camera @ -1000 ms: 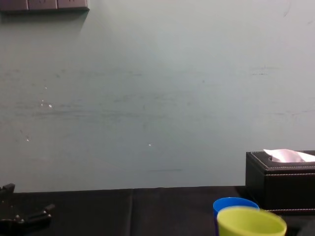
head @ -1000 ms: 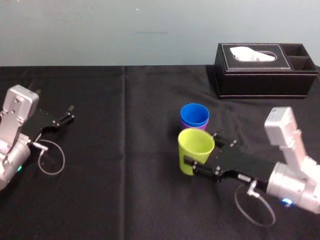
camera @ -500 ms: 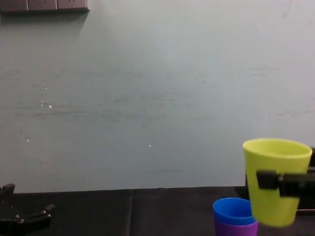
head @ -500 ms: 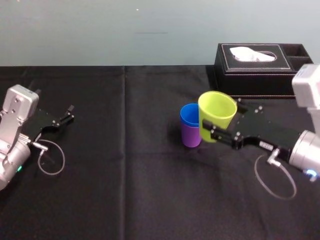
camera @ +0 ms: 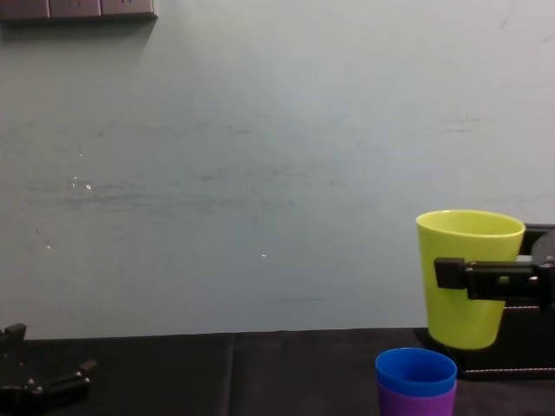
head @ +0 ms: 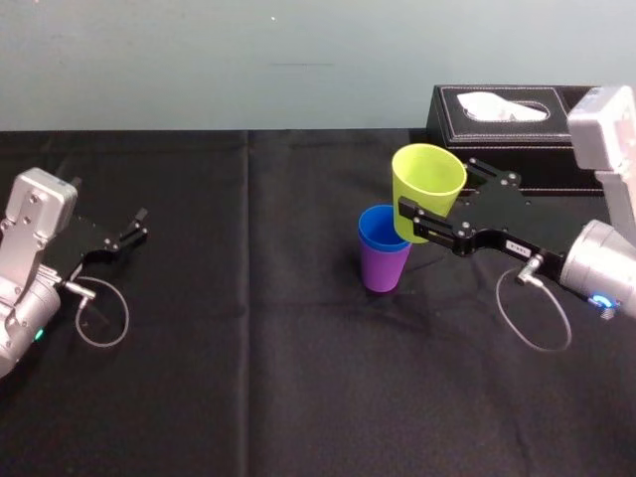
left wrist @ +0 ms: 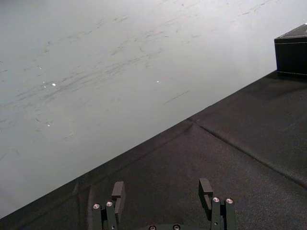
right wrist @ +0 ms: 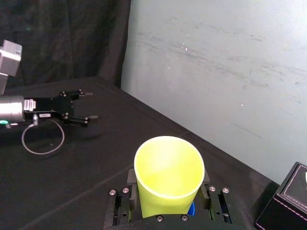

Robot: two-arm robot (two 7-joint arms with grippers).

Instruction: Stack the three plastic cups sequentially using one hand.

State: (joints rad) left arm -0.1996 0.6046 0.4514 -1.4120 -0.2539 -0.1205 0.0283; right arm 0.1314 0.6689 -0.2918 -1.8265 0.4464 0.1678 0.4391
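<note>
The smooth, tapered yellow-green cup hangs upright in the air, clamped at its waist between the right gripper's flat black bars. The glossy blue cup sits nested in the purple cup on the black cloth. Since half a second ago the yellow-green cup has risen and edged toward the stack, its base now just above and beside the blue rim. The left gripper rests far left, fingers apart.

Two cups stand nested, right of centre on the worktop. The third cup hangs above them, slightly right, gripped by the right end effector. The tissue box sits far right. The left end effector rests at the left edge.
</note>
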